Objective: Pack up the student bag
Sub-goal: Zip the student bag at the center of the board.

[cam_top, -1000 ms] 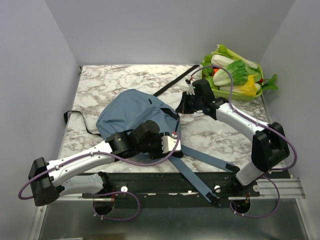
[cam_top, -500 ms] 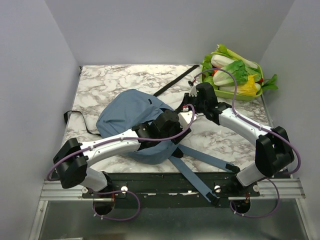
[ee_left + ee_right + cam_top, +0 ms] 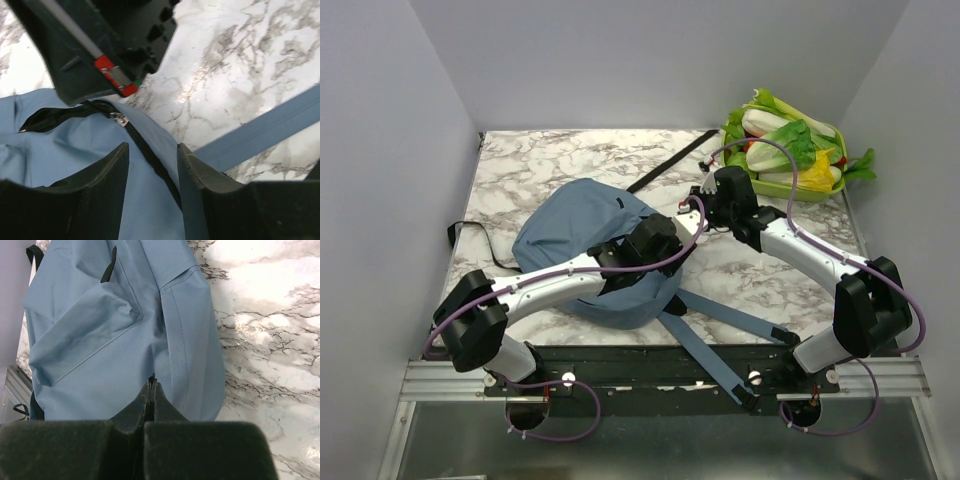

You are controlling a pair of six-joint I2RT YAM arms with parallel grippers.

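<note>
The student bag (image 3: pixel 575 235), dusty blue, lies in the middle of the table, its two shoulder straps (image 3: pixel 725 318) trailing to the near right. My left gripper (image 3: pixel 670 238) is open over the bag's right edge. In the left wrist view its fingers (image 3: pixel 152 147) stand either side of the black zipper (image 3: pixel 145 150), near the metal zipper pull (image 3: pixel 120 119). My right gripper (image 3: pixel 693 212) is shut at the same edge. In the right wrist view it (image 3: pixel 151 382) pinches a puckered bit of the bag (image 3: pixel 100 315).
A green tray (image 3: pixel 817 192) piled with leafy vegetables and a yellow item stands at the far right corner. A black webbing strap (image 3: pixel 665 166) runs across the far table. Another black strap (image 3: pixel 470 235) loops off the left edge.
My left arm has swung from the bag's near side to its right edge, beside the right gripper. The right gripper has stayed in place.
</note>
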